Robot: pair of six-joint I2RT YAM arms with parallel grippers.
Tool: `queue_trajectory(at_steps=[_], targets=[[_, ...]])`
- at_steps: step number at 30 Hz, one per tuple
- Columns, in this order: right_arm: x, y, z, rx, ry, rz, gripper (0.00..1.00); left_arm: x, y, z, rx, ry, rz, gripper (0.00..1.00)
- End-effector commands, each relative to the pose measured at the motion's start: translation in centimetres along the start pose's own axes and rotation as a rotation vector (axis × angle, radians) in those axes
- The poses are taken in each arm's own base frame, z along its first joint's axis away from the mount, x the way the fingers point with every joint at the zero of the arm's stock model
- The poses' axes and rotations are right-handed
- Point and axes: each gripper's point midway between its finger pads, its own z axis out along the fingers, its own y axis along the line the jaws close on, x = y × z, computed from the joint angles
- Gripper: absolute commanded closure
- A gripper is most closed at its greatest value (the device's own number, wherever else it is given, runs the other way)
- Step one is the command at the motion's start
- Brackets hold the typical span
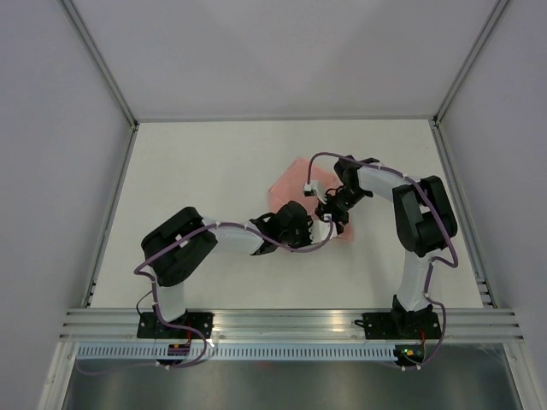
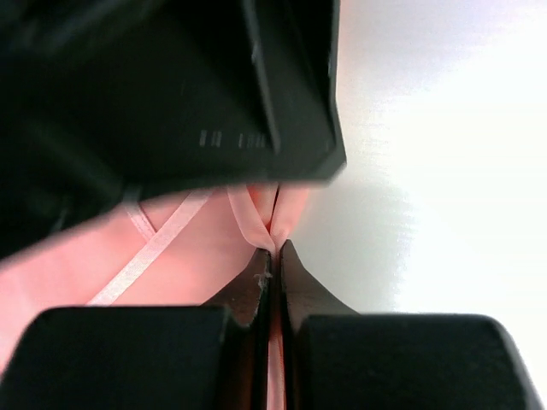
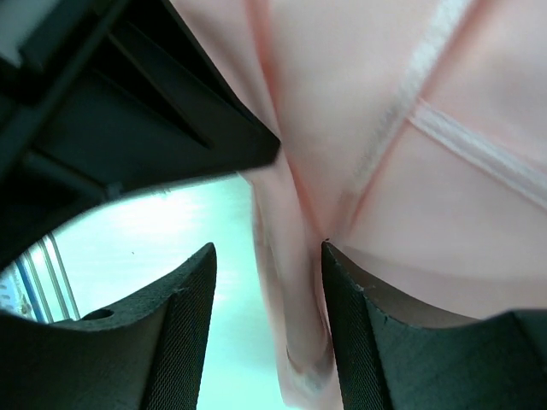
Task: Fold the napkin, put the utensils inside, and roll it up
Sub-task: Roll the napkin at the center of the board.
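Observation:
The salmon-pink napkin [image 1: 289, 186] lies bunched in the middle of the table, partly hidden under both grippers. My left gripper [image 1: 301, 224] is shut on a fold of the napkin [image 2: 256, 226]; the cloth runs pinched between its jaws in the left wrist view. My right gripper [image 1: 329, 213] is open, its fingers [image 3: 184, 299] either side of a hanging fold of the napkin [image 3: 295, 256], with the right finger touching the cloth. The two grippers are very close together. No utensils are in view.
The white table [image 1: 197, 171] is walled by white panels with aluminium posts. An aluminium rail [image 1: 291, 323] runs along the near edge, where both arm bases are bolted.

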Motion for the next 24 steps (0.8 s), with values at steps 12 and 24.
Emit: queue_trajectory(at_steps=[12,24], targets=[[0.2,-2.1,-6.3,0.262,-0.180,-0.007,0.41,2.0,-2.4,-1.5,0.402,0.037,-0.398,0.98],[-0.9,0.7,-7.9,0.465,-0.290,-0.296,0.38,3.6,-1.9,-1.2,0.671,-0.007,-0.727,0.98]])
